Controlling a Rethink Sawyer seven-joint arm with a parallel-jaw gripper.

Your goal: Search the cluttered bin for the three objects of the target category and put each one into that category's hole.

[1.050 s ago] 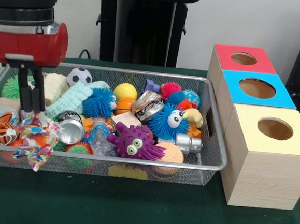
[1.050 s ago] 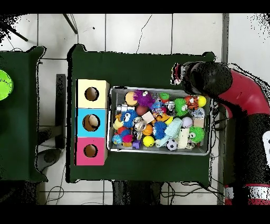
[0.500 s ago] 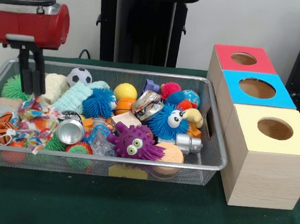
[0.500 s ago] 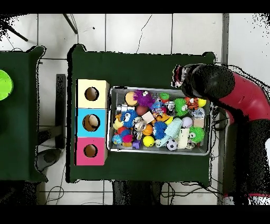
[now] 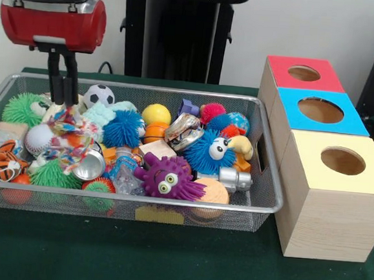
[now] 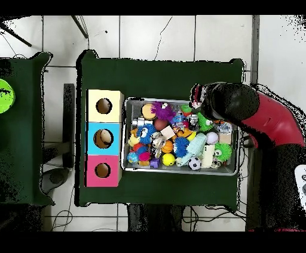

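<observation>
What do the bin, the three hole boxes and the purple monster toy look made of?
Bin: metal wire mesh, shiny and see-through. Boxes: pale wood or wood-look board, grain visible, matte coloured tops. Purple monster toy: probably soft rubber, with floppy spikes.

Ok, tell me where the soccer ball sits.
Front view: the soccer ball lies at the bin's far edge, left of centre, just right of the gripper.
</observation>
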